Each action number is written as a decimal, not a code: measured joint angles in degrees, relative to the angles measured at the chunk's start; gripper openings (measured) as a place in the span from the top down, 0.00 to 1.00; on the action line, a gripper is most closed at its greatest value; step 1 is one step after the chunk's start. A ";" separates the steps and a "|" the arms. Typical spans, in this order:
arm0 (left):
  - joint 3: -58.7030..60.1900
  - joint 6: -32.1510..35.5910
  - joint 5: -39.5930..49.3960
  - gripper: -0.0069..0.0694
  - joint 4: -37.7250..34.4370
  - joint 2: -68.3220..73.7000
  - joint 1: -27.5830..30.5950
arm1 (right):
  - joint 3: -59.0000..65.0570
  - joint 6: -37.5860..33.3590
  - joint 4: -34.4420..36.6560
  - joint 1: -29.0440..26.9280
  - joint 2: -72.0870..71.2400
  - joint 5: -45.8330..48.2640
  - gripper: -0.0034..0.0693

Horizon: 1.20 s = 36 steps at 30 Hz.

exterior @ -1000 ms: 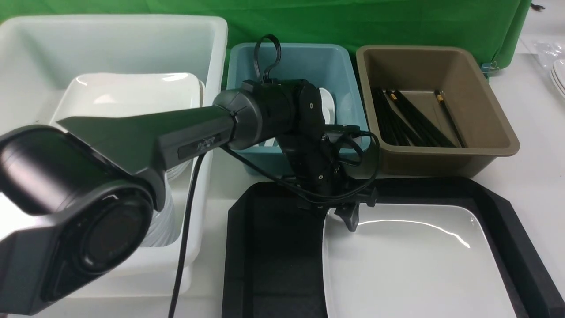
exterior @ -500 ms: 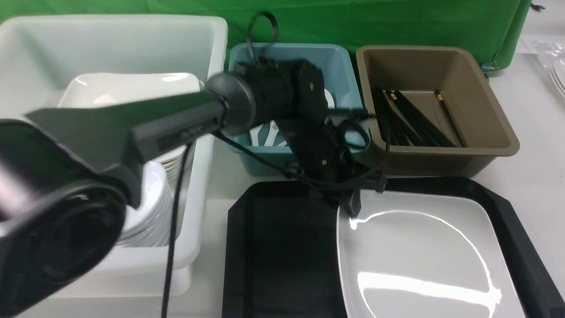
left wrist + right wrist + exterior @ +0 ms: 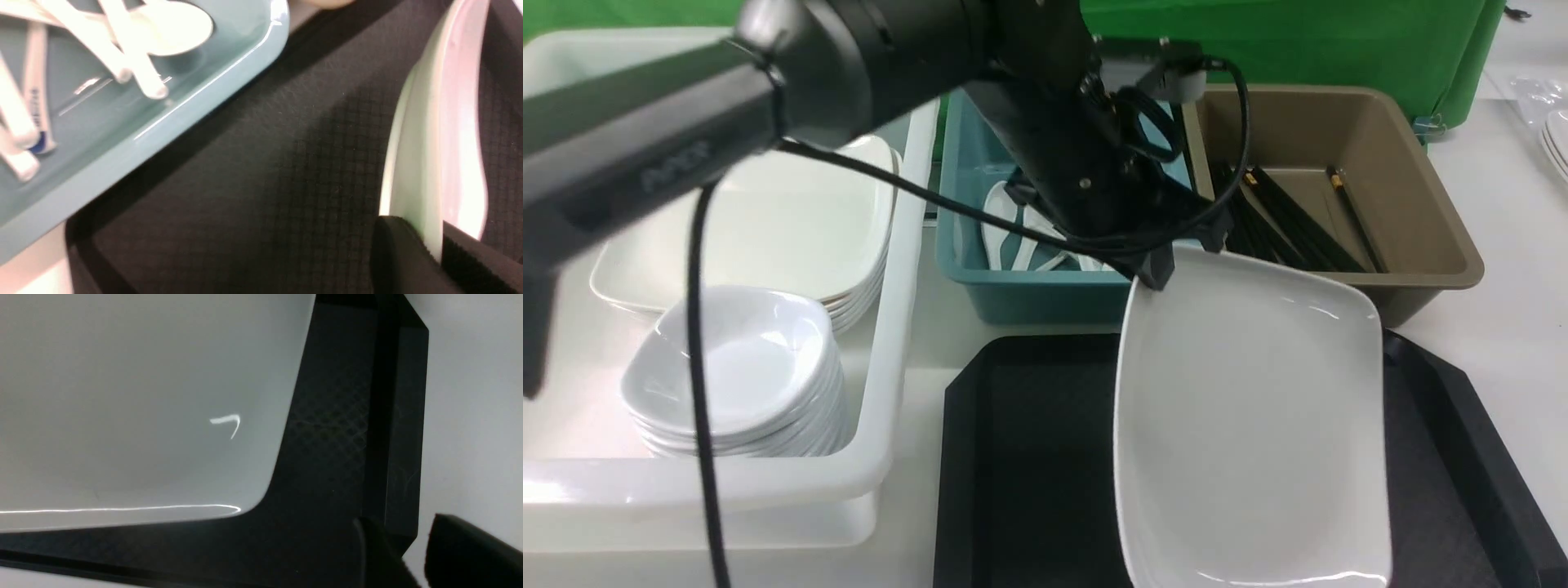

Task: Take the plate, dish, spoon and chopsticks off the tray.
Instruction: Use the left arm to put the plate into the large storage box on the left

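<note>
Left fingers (image 3: 398, 253): they are pinching the thin raised rim of the plate (image 3: 1250, 425) between them, closed down tight on it.
Left gripper (image 3: 1158, 276): it is gripping the plate at 1 corner only, the one at upper centre of the front view.
Right fingers (image 3: 470, 547): they are standing a little apart at the lower right of the right wrist view, with nothing between them.
Right gripper (image 3: 404, 555): it is hovering over the tray's rim, beside the plate's low corner and apart from it.
Plate: it is hanging tilted over the middle of the tray (image 3: 1029, 457), high at the gripped corner and low toward the bottom of the frame; whether the low edge is touching the tray, I cannot tell.
Around it: a teal tub (image 3: 1029, 294) with white spoons (image 3: 1005, 237) is sitting just behind the tray, a brown tub (image 3: 1421, 204) with black chopsticks (image 3: 1290, 229) at upper right, and a white tub (image 3: 882, 457) with stacked plates (image 3: 768, 220) at left.
Risk 1: the glossy rim may be slipping, since a wide plate is hanging from 1 small pinch.
Risk 2: in swinging left, the low edge could catch the tray's rim or knock the teal tub.
</note>
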 joint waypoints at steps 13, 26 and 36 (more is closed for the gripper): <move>-2.23 -1.16 4.84 0.88 4.27 -1.75 1.21 | 0.00 0.00 0.00 0.00 0.00 -1.05 0.63; -8.61 -1.61 7.73 0.88 7.36 -2.20 1.21 | 0.00 0.00 0.00 0.00 0.00 -1.10 0.63; -14.43 -1.61 10.59 0.88 10.93 -2.20 1.31 | 0.00 0.00 0.00 0.00 0.00 -1.10 0.63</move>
